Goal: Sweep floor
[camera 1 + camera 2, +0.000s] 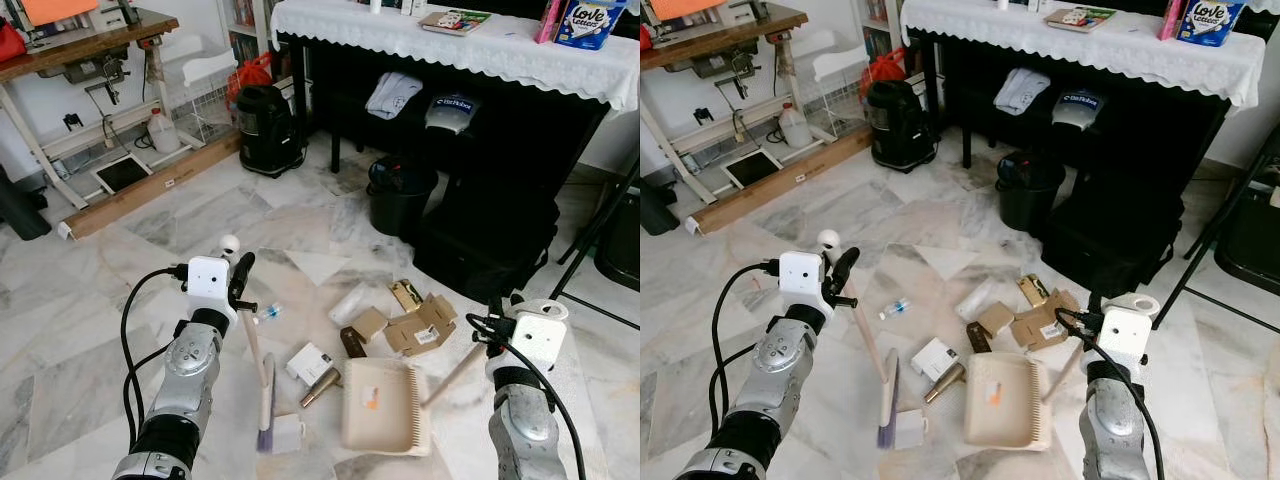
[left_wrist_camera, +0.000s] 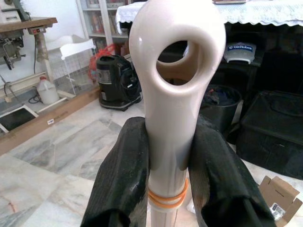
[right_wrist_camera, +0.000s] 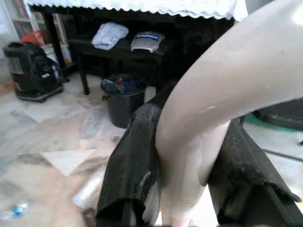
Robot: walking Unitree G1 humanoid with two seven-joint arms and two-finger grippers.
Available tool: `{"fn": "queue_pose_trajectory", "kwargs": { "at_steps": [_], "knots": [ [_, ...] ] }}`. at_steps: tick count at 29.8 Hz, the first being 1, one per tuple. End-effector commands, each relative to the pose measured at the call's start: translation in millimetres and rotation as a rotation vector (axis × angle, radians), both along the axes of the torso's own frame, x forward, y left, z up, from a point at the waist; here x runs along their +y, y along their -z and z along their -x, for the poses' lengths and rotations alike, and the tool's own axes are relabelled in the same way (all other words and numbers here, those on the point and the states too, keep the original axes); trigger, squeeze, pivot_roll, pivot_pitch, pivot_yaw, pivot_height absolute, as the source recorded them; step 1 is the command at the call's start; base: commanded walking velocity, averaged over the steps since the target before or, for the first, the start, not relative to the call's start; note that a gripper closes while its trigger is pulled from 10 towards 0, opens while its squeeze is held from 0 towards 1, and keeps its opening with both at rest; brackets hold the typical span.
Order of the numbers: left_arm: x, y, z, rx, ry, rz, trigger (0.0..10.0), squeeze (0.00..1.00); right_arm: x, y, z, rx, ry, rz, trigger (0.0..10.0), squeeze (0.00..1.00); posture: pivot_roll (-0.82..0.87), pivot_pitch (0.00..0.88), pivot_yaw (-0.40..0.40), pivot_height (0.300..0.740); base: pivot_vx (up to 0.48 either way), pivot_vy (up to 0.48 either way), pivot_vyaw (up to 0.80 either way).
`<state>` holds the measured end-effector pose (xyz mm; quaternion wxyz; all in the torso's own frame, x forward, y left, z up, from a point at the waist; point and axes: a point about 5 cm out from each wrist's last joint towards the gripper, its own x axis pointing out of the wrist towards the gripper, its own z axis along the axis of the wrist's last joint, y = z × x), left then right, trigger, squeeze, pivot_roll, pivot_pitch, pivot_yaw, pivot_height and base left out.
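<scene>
Left wrist view: left hand point(image 2: 168, 189) clamped on broom point(image 1: 262, 395) handle.
Right hand point(image 3: 189, 179): closed around dustpan point(image 1: 385, 405) handle.
Broom: bristles on marble floor point(image 1: 90, 310), beside dustpan.
Litter: cardboard boxes point(image 1: 420, 325) behind dustpan.

The right gripper point(image 3: 182, 182) covers the lower part of the dustpan handle point(image 3: 227, 94), and the picture edge cuts the handle's top. The floor point(image 3: 42, 161) there is blurred. A small blue-capped thing point(image 1: 268, 312) near the broom handle point(image 1: 252, 345) is perhaps a vial, too small to tell
</scene>
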<state>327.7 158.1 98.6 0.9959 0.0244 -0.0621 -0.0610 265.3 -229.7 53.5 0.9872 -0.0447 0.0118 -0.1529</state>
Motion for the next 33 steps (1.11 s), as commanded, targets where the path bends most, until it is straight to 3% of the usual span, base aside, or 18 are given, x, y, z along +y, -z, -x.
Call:
{"fn": "queue_pose_trajectory", "kwargs": {
  "at_steps": [1, 8, 18, 33],
  "knots": [
    [-0.2, -10, -3.2, -0.054, 0.002, -0.004, 10.0, 0.00, -2.2, -3, -0.1, -0.031, 0.020, 0.035, 10.0, 0.00, -0.12, 0.000, 0.040, 0.740, 0.000, 0.000, 0.00],
    [-0.3, -9, -2.1, -0.053, 0.005, -0.004, 10.0, 0.00, -4.4, 7, 5.8, -0.009, 0.073, 0.073, 10.0, 0.00, -0.12, 0.000, 0.047, 0.740, 0.000, 0.000, 0.00],
    [-14.3, 2, -1.5, 0.021, 0.107, 0.010, 10.0, 0.00, 2.2, 20, 10.0, 0.023, 0.066, 0.086, 10.0, 0.00, -0.12, 0.000, 0.055, 0.740, 0.000, 0.000, 0.00],
    [-25.6, 8, -4.3, 0.084, 0.190, 0.022, 10.0, 0.00, 3.1, 26, 12.2, 0.036, 0.073, 0.085, 10.0, 0.00, -0.12, 0.000, 0.060, 0.740, 0.000, 0.000, 0.00]
  ]
}}
